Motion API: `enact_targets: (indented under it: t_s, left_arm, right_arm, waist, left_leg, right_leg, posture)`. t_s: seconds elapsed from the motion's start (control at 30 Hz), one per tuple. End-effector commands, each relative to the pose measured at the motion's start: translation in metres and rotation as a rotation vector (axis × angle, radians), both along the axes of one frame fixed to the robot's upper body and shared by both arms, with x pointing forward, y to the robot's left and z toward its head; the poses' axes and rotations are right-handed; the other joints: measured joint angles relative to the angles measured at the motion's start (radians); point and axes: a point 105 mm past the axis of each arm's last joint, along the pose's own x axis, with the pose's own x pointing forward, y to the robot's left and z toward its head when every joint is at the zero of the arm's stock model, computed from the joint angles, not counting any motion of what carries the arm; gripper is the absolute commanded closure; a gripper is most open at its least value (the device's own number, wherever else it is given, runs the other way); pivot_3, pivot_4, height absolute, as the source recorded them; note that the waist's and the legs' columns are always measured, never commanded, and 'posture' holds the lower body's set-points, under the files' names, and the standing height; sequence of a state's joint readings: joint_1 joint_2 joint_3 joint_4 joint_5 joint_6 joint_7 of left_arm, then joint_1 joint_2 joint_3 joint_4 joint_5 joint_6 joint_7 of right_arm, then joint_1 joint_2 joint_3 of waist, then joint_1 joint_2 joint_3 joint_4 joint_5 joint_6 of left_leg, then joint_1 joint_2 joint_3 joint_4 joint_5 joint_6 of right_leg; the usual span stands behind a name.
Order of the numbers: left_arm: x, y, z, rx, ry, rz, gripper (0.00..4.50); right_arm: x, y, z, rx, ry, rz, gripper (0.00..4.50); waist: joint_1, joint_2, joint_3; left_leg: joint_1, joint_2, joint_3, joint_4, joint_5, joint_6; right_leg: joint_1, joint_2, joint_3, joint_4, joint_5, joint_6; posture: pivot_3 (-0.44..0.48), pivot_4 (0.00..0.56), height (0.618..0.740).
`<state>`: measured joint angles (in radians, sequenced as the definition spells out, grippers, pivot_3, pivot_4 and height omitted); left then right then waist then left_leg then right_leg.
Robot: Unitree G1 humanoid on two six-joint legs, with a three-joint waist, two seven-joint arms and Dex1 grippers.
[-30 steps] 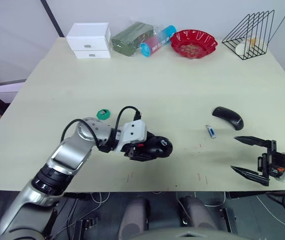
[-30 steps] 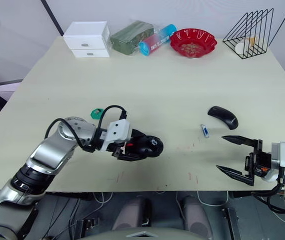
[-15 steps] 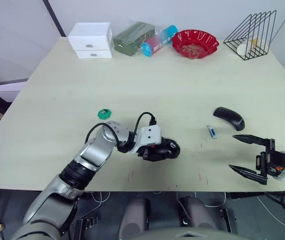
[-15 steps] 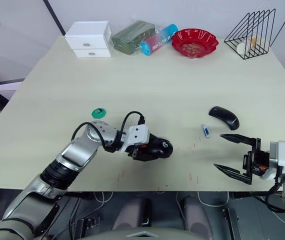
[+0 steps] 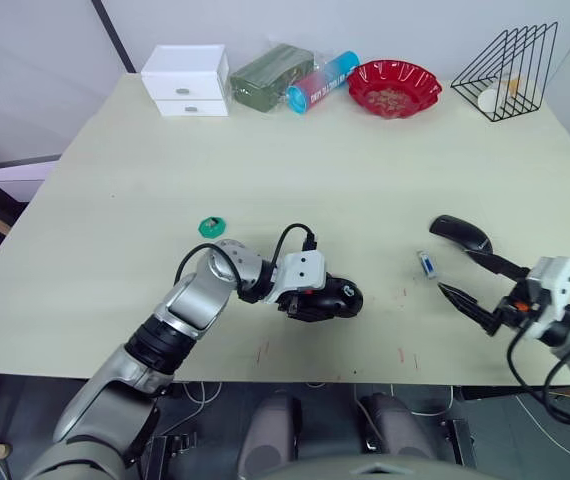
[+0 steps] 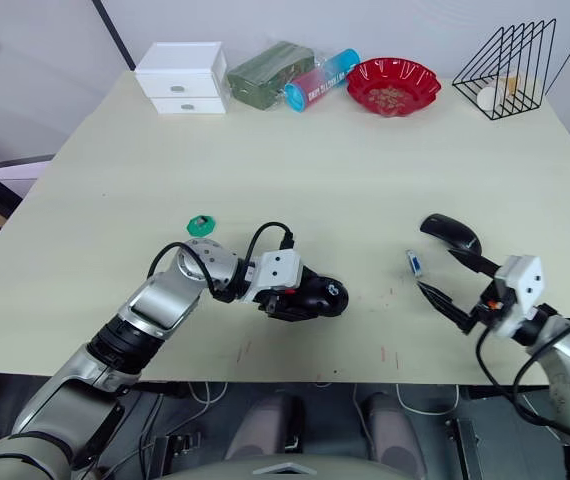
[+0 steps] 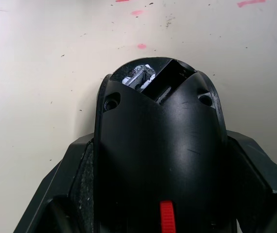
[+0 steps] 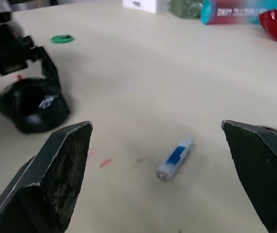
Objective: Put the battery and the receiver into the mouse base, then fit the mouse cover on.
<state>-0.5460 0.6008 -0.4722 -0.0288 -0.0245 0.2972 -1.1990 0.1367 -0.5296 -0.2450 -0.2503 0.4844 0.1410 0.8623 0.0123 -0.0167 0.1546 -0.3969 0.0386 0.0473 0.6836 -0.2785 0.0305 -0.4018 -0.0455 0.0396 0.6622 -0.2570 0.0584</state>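
Head view: no readable labels. Left gripper (image 5: 337,298) clamps the base (image 5: 330,297) near table (image 5: 315,160) centre, unchanged. Right gripper (image 5: 470,282) has swung in toward the battery (image 5: 426,263) — fingers spread wide; cover (image 5: 459,233) just beyond.
Right wrist view: battery (image 8: 175,157) lies between the fingers (image 8: 63,170), untouched.

Matt, off-white table (image 5: 345,170), faintly speckled and scuffed with red marks near the left gripper (image 5: 337,298). Smooth black plastic mouse base (image 7: 160,160) between rough-textured black pads (image 7: 82,187). Glossy white-and-blue battery (image 8: 175,158) between the right gripper's (image 8: 163,145) grainy matt fingers. Glossy black mouse cover (image 5: 460,235) just beyond them.
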Motion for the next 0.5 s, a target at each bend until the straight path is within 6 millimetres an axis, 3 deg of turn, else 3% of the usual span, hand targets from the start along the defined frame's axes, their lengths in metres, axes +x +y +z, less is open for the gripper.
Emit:
enact_targets:
  t_s: [0.03, 0.33, 0.5]
  left_arm:
    - [0.0, 0.002, -0.007, 0.041, 0.016, 0.01, 1.58]
    - [0.001, 0.002, -0.007, 0.049, 0.017, 0.021, 1.58]
    - [0.001, 0.002, -0.007, 0.05, 0.019, 0.025, 1.58]
  right_arm:
    - [0.004, 0.013, 0.009, -0.023, -0.005, -0.078, 0.0]
    - [0.02, 0.015, -0.017, -0.113, 0.198, -0.369, 0.0]
    - [0.021, 0.027, -0.018, -0.103, 0.262, -0.404, 0.0]
  waist:
    - [0.0, 0.0, 0.0]
    - [0.0, 0.0, 0.0]
    - [-0.001, 0.0, 0.0]
  left_leg:
    - [0.0, 0.0, 0.0, 0.0, 0.0, 0.0]
    - [0.0, 0.0, 0.0, 0.0, 0.0, 0.0]
    - [-0.001, 0.0, 0.0, 0.0, 0.0, 0.0]
  right_leg:
    - [0.0, 0.0, 0.0, 0.0, 0.0, 0.0]
    - [0.0, 0.0, 0.0, 0.0, 0.0, 0.0]
    - [0.0, 0.0, 0.0, 0.0, 0.0, 0.0]
  posture:
    - [0.0, 0.15, 0.74]
    - [0.0, 0.15, 0.74]
    - [0.0, 0.15, 0.74]
